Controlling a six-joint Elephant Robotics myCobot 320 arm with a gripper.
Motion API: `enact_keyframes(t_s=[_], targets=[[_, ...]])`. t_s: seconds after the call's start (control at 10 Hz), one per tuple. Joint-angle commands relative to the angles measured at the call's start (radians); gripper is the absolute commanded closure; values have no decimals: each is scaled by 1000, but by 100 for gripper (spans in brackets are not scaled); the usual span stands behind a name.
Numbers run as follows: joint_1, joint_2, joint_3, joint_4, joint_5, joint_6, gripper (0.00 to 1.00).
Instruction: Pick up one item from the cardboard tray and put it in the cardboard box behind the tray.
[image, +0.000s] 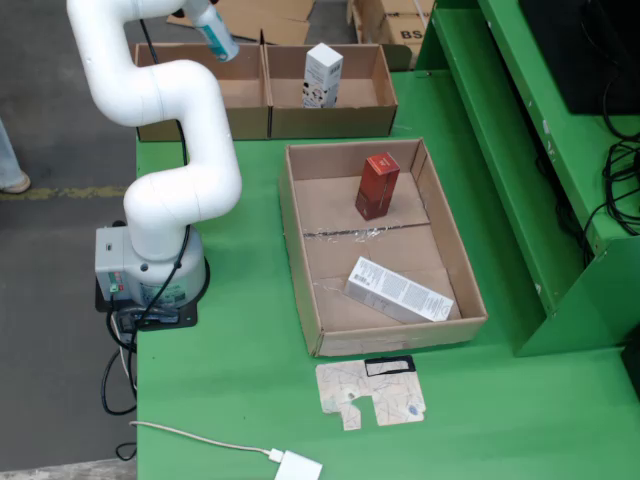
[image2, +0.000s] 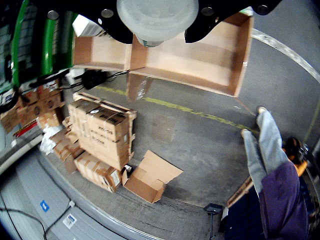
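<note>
Carrying: claw (image: 205, 12) holds a tube (image: 215, 33) over the left box (image: 250, 100), at 11 o'clock from the tray (image: 462, 255).
Left: release.

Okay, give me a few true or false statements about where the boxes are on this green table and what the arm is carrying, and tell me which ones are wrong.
1. A red box stands upright in the cardboard tray. True.
2. The grey-white carton in the tray stands upright too. False: it lies flat on its side, near the tray's front end in the still view.
3. A white carton stands in the right-hand cardboard box behind the tray. True.
4. The red box and the grey-white carton touch each other. False: bare tray floor and a strip of tape lie between them.
5. The arm carries a white and teal item above the left-hand box. True; the claw's own grip cannot be made out.
</note>
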Motion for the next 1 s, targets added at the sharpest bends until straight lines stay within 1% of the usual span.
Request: enact_keyframes(t_s=[0.0,0.1,0.2,0.3,0.4,0.5,0.7,0.9], targets=[[-24,-308,21,904,-293,-266,100],[-62,-289,21,789,-234,-214,100],[-90,-244,21,623,-128,-145,100],[-90,-244,21,623,-128,-145,100],[-111,-202,21,446,-30,-88,100],[-125,-183,21,334,31,-57,100],[-137,-174,21,250,76,-37,100],[-132,-165,21,229,78,-30,100]])
